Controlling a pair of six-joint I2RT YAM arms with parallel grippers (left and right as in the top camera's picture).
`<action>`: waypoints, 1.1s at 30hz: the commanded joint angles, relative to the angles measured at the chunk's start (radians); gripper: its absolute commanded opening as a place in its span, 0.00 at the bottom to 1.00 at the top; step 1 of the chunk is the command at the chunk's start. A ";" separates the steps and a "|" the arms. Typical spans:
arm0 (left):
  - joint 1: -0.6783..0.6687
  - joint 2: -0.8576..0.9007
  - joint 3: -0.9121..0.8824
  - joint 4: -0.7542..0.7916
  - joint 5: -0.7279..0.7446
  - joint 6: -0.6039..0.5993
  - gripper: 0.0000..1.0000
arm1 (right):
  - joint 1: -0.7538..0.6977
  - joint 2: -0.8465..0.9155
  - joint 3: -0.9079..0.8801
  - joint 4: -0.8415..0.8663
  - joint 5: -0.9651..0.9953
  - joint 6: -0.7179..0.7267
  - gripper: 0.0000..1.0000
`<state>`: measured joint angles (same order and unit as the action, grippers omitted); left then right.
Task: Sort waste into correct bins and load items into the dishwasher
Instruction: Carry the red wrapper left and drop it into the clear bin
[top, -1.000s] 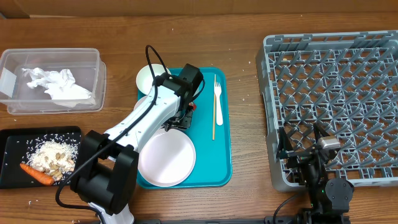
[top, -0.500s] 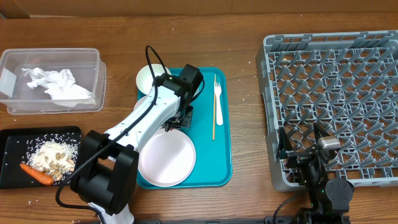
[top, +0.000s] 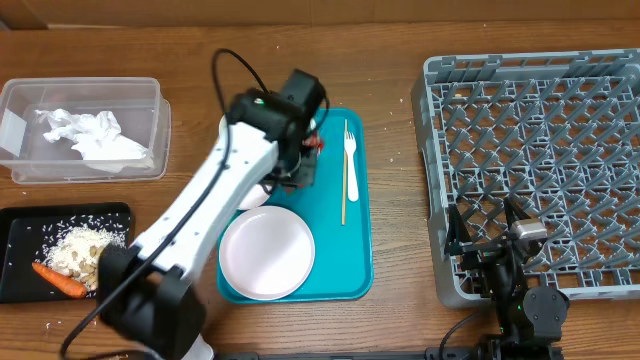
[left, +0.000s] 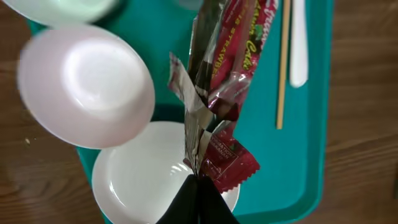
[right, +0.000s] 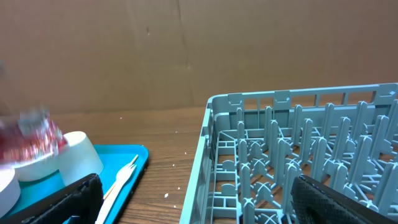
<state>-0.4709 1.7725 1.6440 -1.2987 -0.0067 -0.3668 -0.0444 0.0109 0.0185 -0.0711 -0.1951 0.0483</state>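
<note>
My left gripper (top: 302, 158) is shut on the small red snack wrapper (left: 231, 87) and holds it hanging above the teal tray; its red shows in the overhead view (top: 316, 144). Below it lie a white bowl (left: 87, 84) and the large white plate (top: 267, 253). A pale fork (top: 350, 150) lies on the tray's right side beside a thin wooden stick (top: 344, 195). The clear tub (top: 140, 95) holds white napkins (top: 90, 135). The black tray (top: 20, 280) holds rice scraps (top: 85, 248) and a carrot (top: 58, 280). My right gripper (right: 199, 208) is open and empty by the grey dish rack (top: 540, 140).
The teal serving tray (top: 350, 265) sits mid-table between the bins and the rack. A second white bowl (top: 240, 125) is partly hidden under my left arm. The right gripper's fingers reach over the rack, past its near wall (right: 224, 155). Crumbs dot the wood.
My left gripper has closed on the red wrapper and lifted it off the tray, moving up and slightly toward the back. The right arm has not moved.
</note>
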 joint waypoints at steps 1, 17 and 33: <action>0.130 -0.110 0.068 0.019 0.014 -0.008 0.04 | -0.001 -0.008 -0.010 0.005 0.003 0.003 1.00; 0.820 0.063 0.068 0.324 0.033 -0.494 0.04 | -0.001 -0.008 -0.010 0.005 0.003 0.003 1.00; 0.830 0.013 0.069 0.408 0.134 -0.402 0.63 | -0.001 -0.008 -0.010 0.005 0.003 0.003 1.00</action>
<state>0.3580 1.9293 1.6974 -0.8906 0.0452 -0.8608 -0.0448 0.0109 0.0185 -0.0715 -0.1947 0.0486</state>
